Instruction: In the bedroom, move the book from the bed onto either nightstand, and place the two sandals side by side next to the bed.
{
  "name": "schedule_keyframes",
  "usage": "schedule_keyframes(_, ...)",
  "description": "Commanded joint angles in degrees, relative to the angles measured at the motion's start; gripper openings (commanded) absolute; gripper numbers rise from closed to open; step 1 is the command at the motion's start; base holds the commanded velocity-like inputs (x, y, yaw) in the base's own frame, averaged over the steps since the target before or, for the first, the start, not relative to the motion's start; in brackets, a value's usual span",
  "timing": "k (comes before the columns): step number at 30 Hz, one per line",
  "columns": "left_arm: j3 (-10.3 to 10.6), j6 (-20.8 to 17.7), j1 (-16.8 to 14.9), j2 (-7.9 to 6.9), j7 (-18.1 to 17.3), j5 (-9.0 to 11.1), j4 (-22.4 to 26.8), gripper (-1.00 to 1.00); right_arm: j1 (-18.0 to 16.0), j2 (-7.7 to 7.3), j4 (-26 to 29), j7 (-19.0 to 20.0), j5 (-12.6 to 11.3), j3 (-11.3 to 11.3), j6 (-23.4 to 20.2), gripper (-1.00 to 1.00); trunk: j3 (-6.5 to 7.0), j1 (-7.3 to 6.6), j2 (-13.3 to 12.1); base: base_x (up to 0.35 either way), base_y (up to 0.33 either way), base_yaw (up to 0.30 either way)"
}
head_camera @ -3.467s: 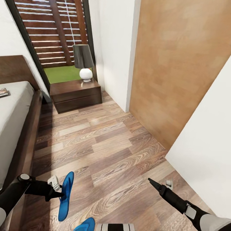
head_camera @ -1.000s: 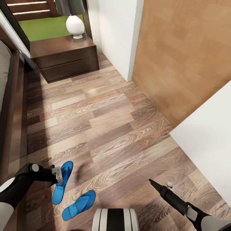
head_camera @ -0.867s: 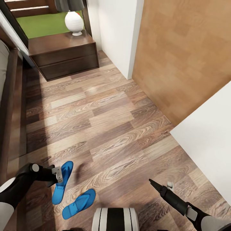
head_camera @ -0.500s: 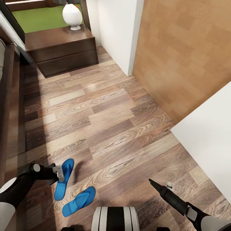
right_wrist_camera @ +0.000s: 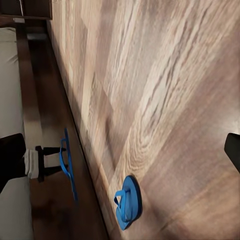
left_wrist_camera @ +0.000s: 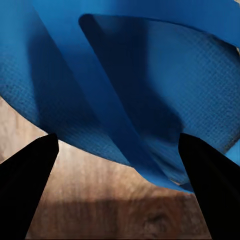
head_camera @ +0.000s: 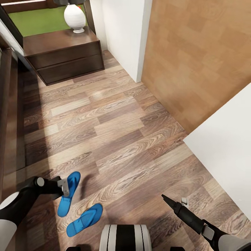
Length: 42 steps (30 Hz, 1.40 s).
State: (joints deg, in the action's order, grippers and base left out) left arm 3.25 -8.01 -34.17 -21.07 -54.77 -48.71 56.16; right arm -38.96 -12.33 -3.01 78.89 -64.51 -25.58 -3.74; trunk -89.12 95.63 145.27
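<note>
My left gripper [head_camera: 65, 187] is shut on a bright blue sandal [head_camera: 68, 193], gripping it near its toe end just above the wood floor. In the left wrist view the sandal's sole and strap [left_wrist_camera: 140, 85] sit between the two dark fingers [left_wrist_camera: 25, 195]. The other sandal [head_camera: 84, 215] lies flat on the floor close by, angled to the first. In the right wrist view the lying sandal [right_wrist_camera: 128, 202] and the held sandal [right_wrist_camera: 66, 162] are apart. My right gripper [head_camera: 173, 199] hangs open and empty at the lower right. The nightstand [head_camera: 62, 55] stands at the far left. The book is out of view.
The bed's dark frame [head_camera: 7, 104] runs along the left edge, with grey mattress [right_wrist_camera: 9, 90] beside it. A white lamp base [head_camera: 74, 17] stands on the nightstand. A white wall corner [head_camera: 122, 35], a tan wooden panel [head_camera: 195, 59] and another white wall [head_camera: 226, 157] close off the right.
The head view has tilted down and drifted, so the nightstand sits higher and further left. The left gripper keeps hold of its sandal, now lower by the floor. The right arm is still.
</note>
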Motion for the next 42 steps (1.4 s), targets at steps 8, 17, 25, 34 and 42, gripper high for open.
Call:
schedule_keyframes(8,0.3,-0.4,0.0,0.27,-0.2,-4.8,0.8,-1.00,-0.1,-0.02,-0.2,0.3,-0.5,-0.4,-0.4,1.00,-0.03,-0.01,0.0,0.000,0.000,-0.001)
schedule_keyframes(17,7.6,-0.5,0.0,0.33,1.4,-6.1,0.7,-1.00,-0.1,-0.06,-0.2,0.3,-0.5,-0.4,-0.4,1.00,-0.03,-0.01,0.0,0.000,0.000,0.000)
schedule_keyframes(25,10.0,-0.6,0.0,0.30,7.4,-6.0,0.4,-1.00,-0.1,-0.14,-0.2,0.3,-0.5,-0.4,-0.5,1.00,-0.03,-0.01,0.0,0.000,0.000,0.000)
schedule_keyframes(34,11.2,-0.7,0.0,1.86,8.2,-10.5,0.3,-1.00,-0.1,-0.15,-0.2,0.3,-0.5,-0.3,-0.5,1.00,-0.03,-0.01,0.0,0.000,0.000,0.000)
schedule_keyframes(42,13.5,-0.8,0.0,2.33,8.2,-12.9,0.4,-1.00,-0.1,-0.23,-0.2,0.3,-0.6,-0.3,-0.5,1.00,-0.03,-0.01,0.0,0.000,0.000,0.000)
